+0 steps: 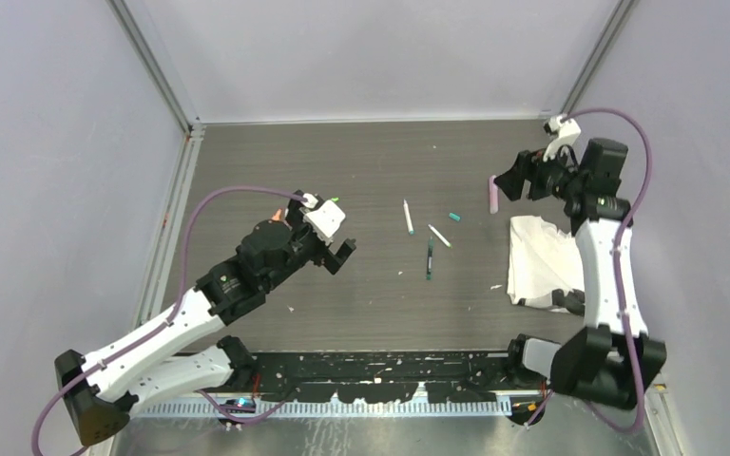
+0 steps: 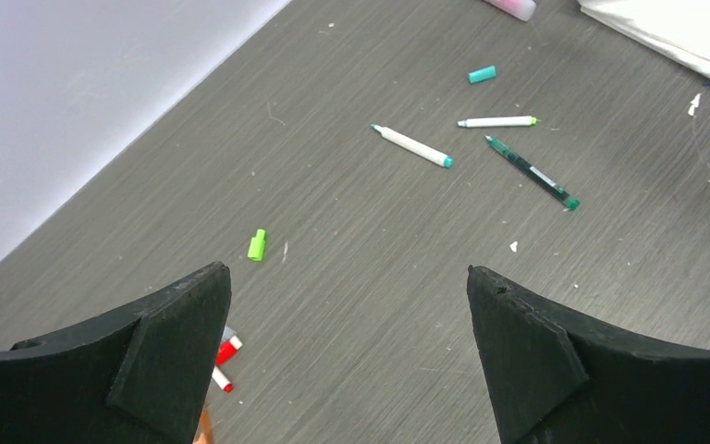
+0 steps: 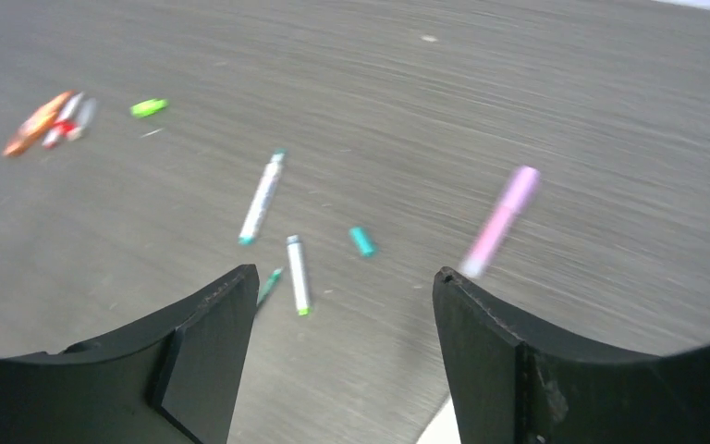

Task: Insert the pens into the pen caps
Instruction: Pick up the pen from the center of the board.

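– Three pens lie loose on the bench point(image 1: 361, 161) to the left of the white cloth point(image 1: 537, 256): a white pen with a teal end point(image 1: 408, 217), a white pen with a yellow-green tip point(image 1: 439, 235) nearer the cloth, and a dark green pen point(image 1: 430, 258) on the near side of both.

– And the caps?

– One teal cap point(image 1: 454, 217) sits between those pens and the cloth, touching none of them. A bright green cap point(image 2: 257, 245) lies much farther left of the cloth, close to the left tool point(image 1: 336, 258). An orange pen point(image 3: 37, 122) and red-and-white pens point(image 2: 226, 351) cluster beside that cap, partly hidden behind the tool's finger.

– Where is the pink pen point(image 1: 493, 195)?

– Just off the cloth's far left corner, right under the right tool point(image 1: 525, 179). The wrist view blurs it, so whether it rests flat on the bench cannot be told.

– What do the tools grip?

– Nothing. The left tool's jaws are spread as wide as they go over bare bench, well left of the cloth. The right tool's jaws stand apart with nothing held between them, beyond the cloth's far edge.

– What crowds the area?

– The cloth is crumpled, and the right arm point(image 1: 608, 266) crosses over its right side. White specks point(image 1: 496, 287) dot the bench between the cloth and the dark green pen.
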### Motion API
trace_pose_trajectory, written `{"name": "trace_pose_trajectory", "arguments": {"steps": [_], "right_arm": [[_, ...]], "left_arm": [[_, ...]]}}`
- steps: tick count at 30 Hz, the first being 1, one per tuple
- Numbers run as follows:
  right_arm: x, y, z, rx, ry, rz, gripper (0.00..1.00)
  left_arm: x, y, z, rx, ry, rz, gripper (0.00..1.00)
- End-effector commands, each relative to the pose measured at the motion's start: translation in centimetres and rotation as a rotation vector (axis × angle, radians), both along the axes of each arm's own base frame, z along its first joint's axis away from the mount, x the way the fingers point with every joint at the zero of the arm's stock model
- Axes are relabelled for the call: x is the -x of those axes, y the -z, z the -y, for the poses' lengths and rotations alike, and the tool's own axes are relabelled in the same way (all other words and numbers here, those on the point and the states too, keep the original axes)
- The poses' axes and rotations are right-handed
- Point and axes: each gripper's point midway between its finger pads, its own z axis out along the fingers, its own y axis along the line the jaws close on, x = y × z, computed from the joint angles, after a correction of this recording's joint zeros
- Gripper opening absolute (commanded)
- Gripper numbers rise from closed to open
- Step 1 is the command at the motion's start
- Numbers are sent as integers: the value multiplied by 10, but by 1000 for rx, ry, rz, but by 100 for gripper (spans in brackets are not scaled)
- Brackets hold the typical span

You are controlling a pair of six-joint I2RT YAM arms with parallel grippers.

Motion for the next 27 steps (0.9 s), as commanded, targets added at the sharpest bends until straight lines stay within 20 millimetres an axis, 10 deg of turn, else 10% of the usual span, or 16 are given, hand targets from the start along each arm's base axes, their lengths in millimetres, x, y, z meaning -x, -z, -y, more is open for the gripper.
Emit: {"name": "trace_pose_trajectory", "arguments": {"steps": [1,15,27], "right_arm": [[44,-9,-58,-136,-302,150,76],[61,49,-85,-115,-431,-197,76],[57,119,-150,0,-342,-426,58]], "left_arm": [[3,-22,11,82,44,-18,100],[-8,13,28,57,56,-169,99],[-27,28,11,-53,-45,-189,94]]}}
